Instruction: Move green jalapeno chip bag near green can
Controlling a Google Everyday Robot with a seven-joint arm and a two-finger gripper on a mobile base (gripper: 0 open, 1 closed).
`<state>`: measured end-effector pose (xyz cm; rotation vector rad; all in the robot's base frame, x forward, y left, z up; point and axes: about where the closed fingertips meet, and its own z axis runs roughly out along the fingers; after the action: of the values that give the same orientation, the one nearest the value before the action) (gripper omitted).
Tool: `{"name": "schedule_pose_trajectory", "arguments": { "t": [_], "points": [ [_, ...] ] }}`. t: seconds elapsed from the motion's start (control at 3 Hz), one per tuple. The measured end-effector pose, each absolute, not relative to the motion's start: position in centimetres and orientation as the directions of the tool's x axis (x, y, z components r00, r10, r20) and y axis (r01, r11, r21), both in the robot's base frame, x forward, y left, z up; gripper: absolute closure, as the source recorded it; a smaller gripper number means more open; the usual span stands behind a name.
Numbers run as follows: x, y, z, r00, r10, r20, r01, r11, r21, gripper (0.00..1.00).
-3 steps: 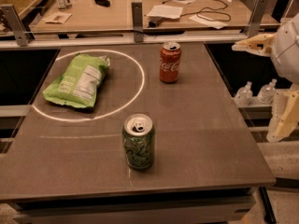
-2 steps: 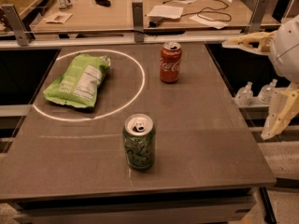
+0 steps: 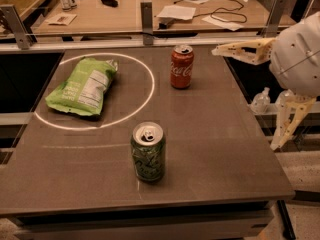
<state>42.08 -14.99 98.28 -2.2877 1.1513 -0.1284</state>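
The green jalapeno chip bag [image 3: 84, 86] lies flat at the table's far left, label panel up, inside a white light ring. The green can [image 3: 148, 151] stands upright near the front middle, well apart from the bag. My gripper [image 3: 245, 98] hangs at the table's right edge, open and empty. One pale finger [image 3: 240, 49] reaches left over the table's far right corner, and the other [image 3: 287, 124] points down beside the edge. The gripper is far from both bag and can.
A red cola can [image 3: 181, 67] stands upright at the far middle, right of the ring. The grey table [image 3: 225, 149] ends in a rail with metal posts [image 3: 146, 16] at the back. A desk with papers and cables [image 3: 200, 11] lies behind.
My gripper has moved left, farther into view; its upper finger now reaches over the table's far right corner. Bag and cans have not moved.
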Motion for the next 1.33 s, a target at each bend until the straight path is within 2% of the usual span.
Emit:
{"name": "schedule_pose_trajectory", "arguments": {
  "t": [0.67, 1.33],
  "points": [
    [42.7, -14.3, 98.5, 0.633, -0.761, -0.14, -0.701, -0.487, -0.521, 0.0],
    [45.4, -11.5, 98.5, 0.685, -0.725, -0.074, -0.655, -0.568, -0.497, 0.0]
  ]
}}
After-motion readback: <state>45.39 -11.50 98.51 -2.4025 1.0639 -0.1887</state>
